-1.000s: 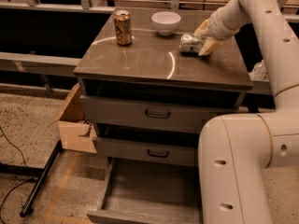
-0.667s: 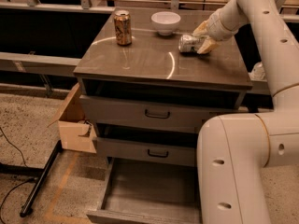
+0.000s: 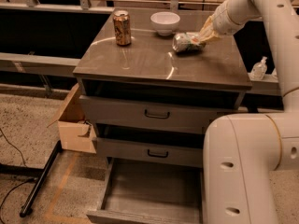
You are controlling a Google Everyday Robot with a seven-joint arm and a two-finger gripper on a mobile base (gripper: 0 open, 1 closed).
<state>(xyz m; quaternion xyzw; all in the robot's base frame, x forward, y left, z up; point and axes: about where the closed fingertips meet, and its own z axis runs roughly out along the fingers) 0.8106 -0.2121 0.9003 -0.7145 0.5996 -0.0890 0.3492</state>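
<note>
The gripper [image 3: 204, 35] sits at the back right of the cabinet top [image 3: 154, 66], against the right end of a silver-green can [image 3: 186, 42] that lies on its side; whether it clasps the can cannot be told. A white bowl [image 3: 165, 22] stands just behind and to the left of this can, and a brown can [image 3: 122, 28] stands upright farther left. The bottom drawer [image 3: 149, 197] is pulled out, and a cardboard box [image 3: 74, 125] sits on the floor left of the cabinet.

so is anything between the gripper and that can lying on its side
Nothing visible. The gripper is at the right end of the tipped can on the cabinet top, seemingly touching it. The white bowl and upright can stand off to the left.
</note>
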